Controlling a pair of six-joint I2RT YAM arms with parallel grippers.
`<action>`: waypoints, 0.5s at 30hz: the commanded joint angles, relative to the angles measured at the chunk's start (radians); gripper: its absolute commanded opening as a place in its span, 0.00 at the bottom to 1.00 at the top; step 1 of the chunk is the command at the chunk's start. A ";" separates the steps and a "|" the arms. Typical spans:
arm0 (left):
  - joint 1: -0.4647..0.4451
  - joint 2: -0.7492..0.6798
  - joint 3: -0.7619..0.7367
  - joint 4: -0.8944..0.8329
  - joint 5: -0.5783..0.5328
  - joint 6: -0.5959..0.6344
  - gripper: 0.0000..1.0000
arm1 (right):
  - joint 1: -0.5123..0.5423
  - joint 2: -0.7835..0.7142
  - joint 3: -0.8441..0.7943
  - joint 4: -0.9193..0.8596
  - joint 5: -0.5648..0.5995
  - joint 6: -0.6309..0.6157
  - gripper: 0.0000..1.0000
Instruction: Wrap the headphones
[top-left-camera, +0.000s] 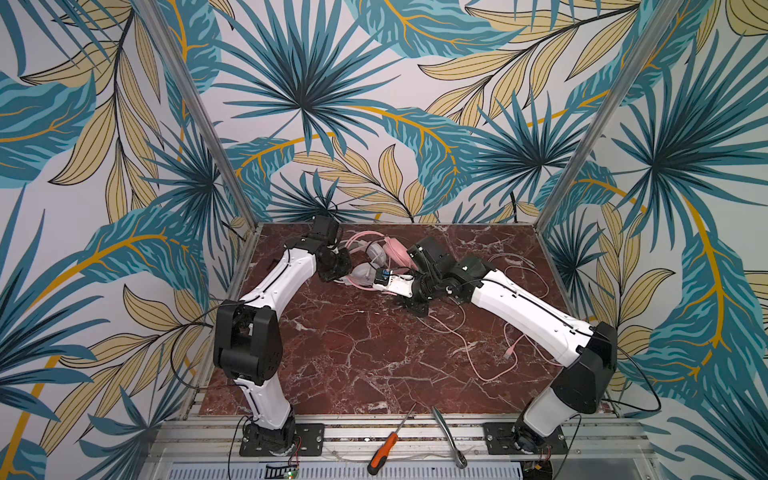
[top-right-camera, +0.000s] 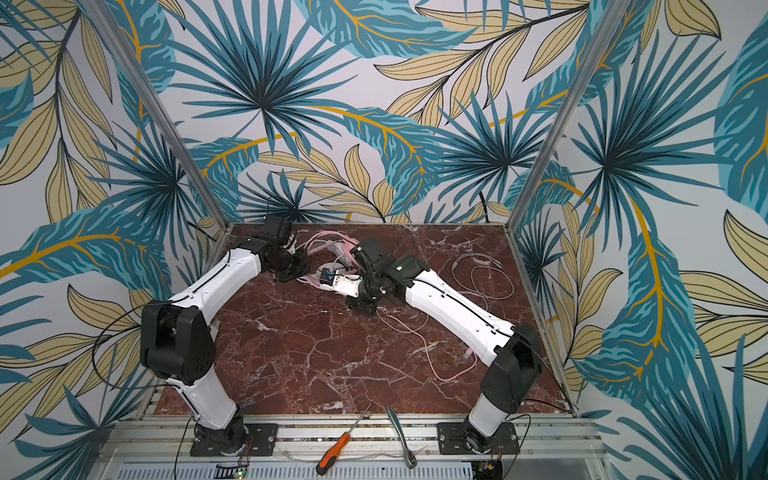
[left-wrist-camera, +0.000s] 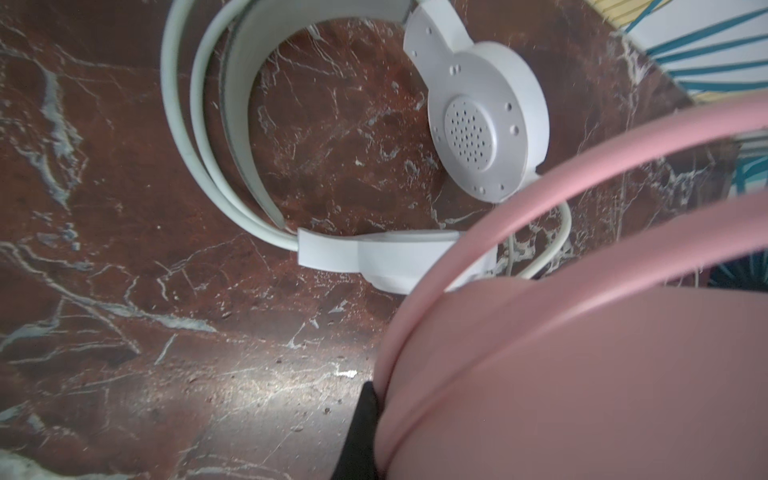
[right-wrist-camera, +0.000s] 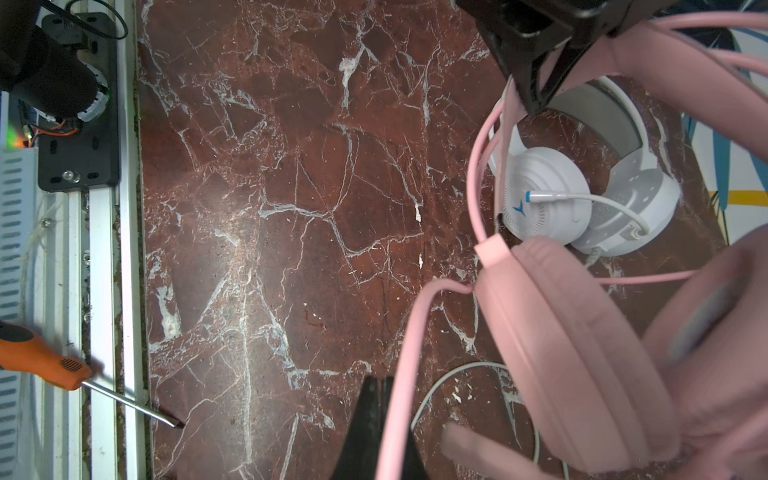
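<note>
At marble table rear: left gripper clamped on pink headset, presumably anchoring it; right gripper closed beside pink cable, probably for winding, hold unclear.

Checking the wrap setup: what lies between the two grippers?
The pink headset and its cable, between left gripper and right gripper, in the right wrist view.

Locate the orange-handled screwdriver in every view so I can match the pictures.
In a top view: the screwdriver lies on the metal rail at the near edge, between the arm bases.
In a top view: the same spot, tip toward the marble.
Left wrist: not in it.
Right wrist: at the picture's edge, handle cropped, tip at the marble's edge.
Shared landmark: the red marble tabletop.
</note>
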 joint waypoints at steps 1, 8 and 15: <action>-0.026 0.015 0.070 -0.041 -0.032 0.060 0.00 | 0.006 0.014 0.053 -0.068 0.019 -0.051 0.00; -0.048 0.033 0.110 -0.108 -0.040 0.124 0.00 | 0.006 0.024 0.105 -0.082 0.071 -0.089 0.00; -0.080 0.051 0.126 -0.135 -0.055 0.167 0.00 | 0.008 0.078 0.183 -0.110 0.129 -0.143 0.00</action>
